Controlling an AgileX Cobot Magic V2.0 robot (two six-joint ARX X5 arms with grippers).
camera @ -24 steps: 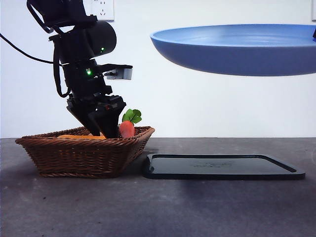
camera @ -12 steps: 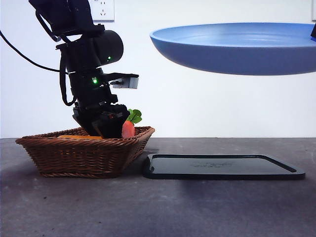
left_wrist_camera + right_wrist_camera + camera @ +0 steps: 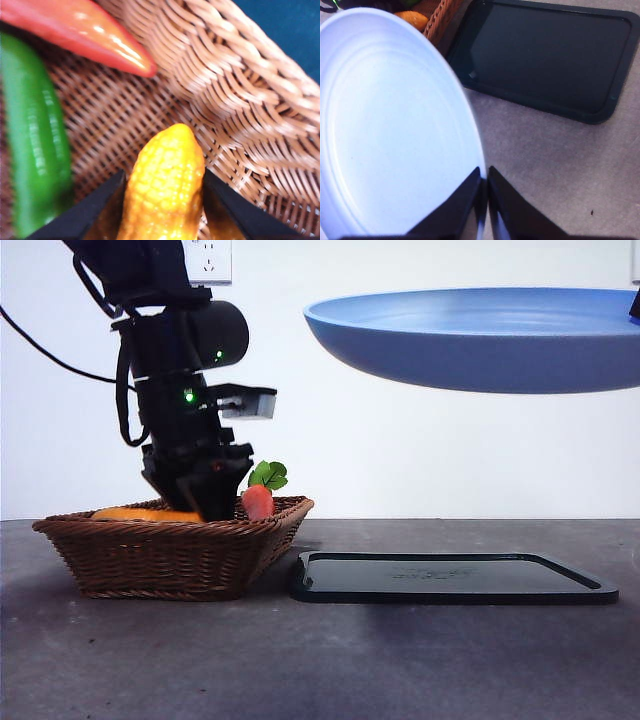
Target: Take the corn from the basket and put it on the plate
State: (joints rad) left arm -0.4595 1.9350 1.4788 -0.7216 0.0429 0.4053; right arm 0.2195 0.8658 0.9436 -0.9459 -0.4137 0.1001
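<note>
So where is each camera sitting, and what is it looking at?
Front view: low at table height, looking level at the basket, black tray and raised plate; the left arm reaches into the basket.
Left wrist view: on the left arm, looking down into the basket; left gripper jaws hug the corn.
Right wrist view: on the right arm, looking down; right gripper pinches the plate's rim.
Shared: all three show the basket.
</note>
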